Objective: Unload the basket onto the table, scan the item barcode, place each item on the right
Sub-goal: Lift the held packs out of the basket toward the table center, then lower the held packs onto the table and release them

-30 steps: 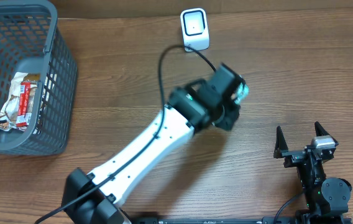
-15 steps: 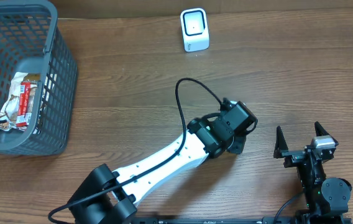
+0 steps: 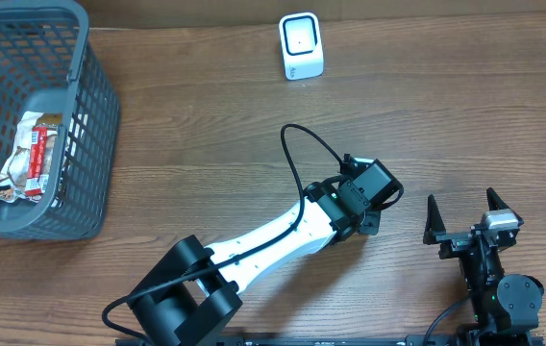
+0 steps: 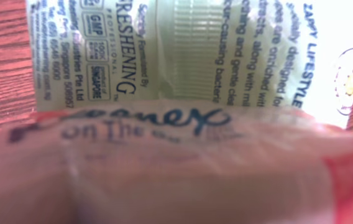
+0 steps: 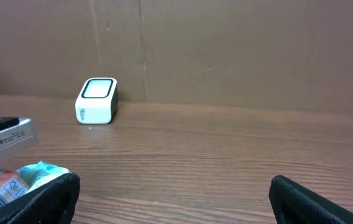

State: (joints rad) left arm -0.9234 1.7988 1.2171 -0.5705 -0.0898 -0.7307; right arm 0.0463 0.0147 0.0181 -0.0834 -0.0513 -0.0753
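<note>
Orange-pink plastic is what the left pincer (image 3: 369, 216) seems to be clamped on. Its fingers are hidden, but the packet (image 4: 183, 74) fills the lower half of the left wrist view, so I'm calling it a half-closed grip on it. The pincer sits low over the counter (image 3: 446, 115), about mid-counter and toward the right arm. From the right wrist view the packet shows as an orange and teal lump tucked under the left arm's head.

Right pincer (image 3: 462, 213) is just parked at the near edge, jaws spread wide, holding nothing.

The white scanner (image 3: 302, 45) stands at the far edge, well apart from the packet, its window facing up. My read is that the item is in hand but not being presented. The next move is to let go of it here, with the barcode side still to be turned toward that window. I can spot a barcode on the packet in the right wrist view, but some rotating may be needed.

Readable stuff: "FRESHENING", "GMP", "SINGAPORE" and "ZAPPY LIFESTYLE" on the pale panel. There's also a blurry script word ending in "nex" with "on The" under it.

Grey basket (image 3: 90, 115) on the far left has another snack pack (image 3: 31, 159) in it.
</note>
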